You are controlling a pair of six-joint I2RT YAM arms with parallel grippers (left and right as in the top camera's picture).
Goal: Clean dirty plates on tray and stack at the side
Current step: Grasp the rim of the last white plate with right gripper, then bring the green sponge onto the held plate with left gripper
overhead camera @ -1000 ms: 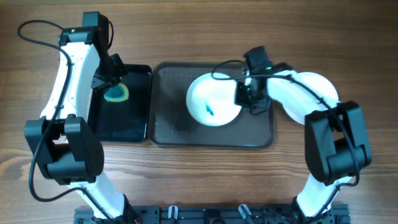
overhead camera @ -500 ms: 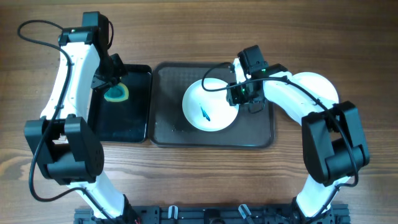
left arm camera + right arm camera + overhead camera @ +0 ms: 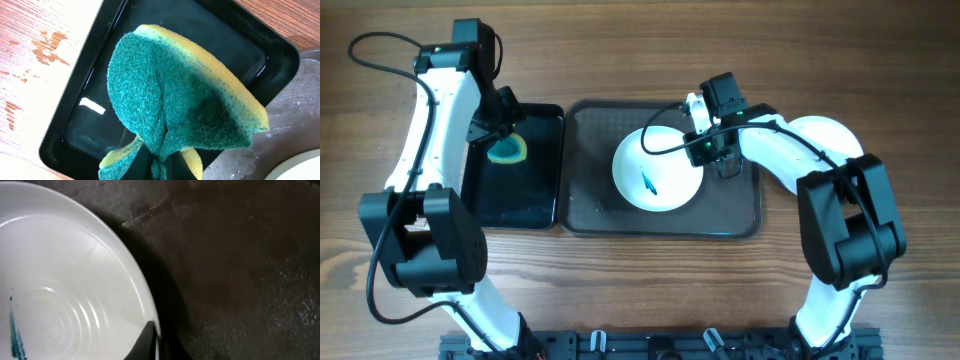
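One dirty plate (image 3: 655,170), white with a blue streak (image 3: 15,335), lies in the middle of the grey-brown tray (image 3: 590,210). My right gripper (image 3: 705,152) is shut on its right rim; in the right wrist view one finger (image 3: 155,342) lies over the plate's edge (image 3: 65,290), with a dark shadow under the rim. My left gripper (image 3: 503,135) is shut on a green and yellow sponge (image 3: 507,150) above the glossy black tray (image 3: 510,205). In the left wrist view the sponge (image 3: 185,95) is folded between the fingers (image 3: 159,167). Another white plate (image 3: 835,135) lies on the table to the right of the tray, partly under my right arm.
The black tray (image 3: 100,75) stands right against the left side of the grey-brown tray (image 3: 295,100). The textured floor of the grey-brown tray (image 3: 240,255) is bare on both sides of the plate. Wooden table lies all around.
My right gripper has slid the plate a little left and toward the front, to the middle of the tray. The left arm and sponge have not moved.
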